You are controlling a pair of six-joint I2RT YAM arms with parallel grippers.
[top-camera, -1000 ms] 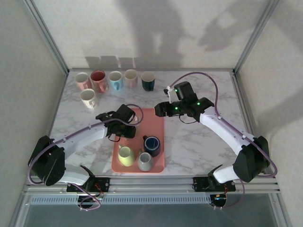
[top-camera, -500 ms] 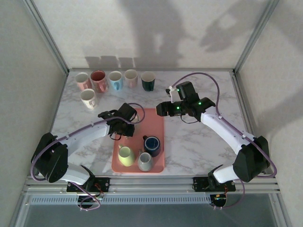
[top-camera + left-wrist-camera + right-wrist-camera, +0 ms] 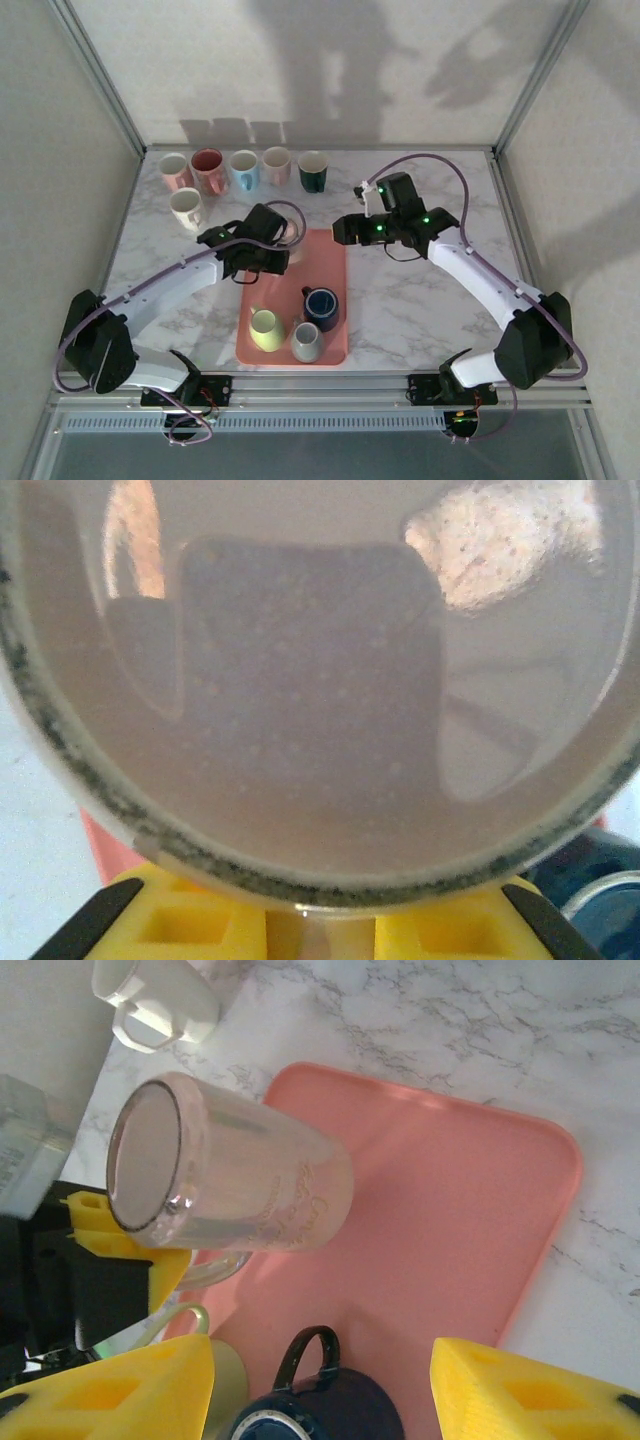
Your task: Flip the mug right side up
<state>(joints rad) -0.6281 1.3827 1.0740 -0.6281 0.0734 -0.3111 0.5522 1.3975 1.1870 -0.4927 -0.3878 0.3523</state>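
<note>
The left tool [image 3: 320, 930] is clamped on the pale pink mug [image 3: 230, 1165], holding it upside down above the tray's [image 3: 450, 1220] far left corner. The right tool [image 3: 320, 1380] hangs agape and empty near the tray's far right corner.

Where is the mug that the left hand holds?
In the right wrist view the mug hangs upside down in the left hand, over the far left part of the pink tray.

Overhead camera looks down; both wrist cameras, close in, share the mug [image 3: 230, 1175].
</note>
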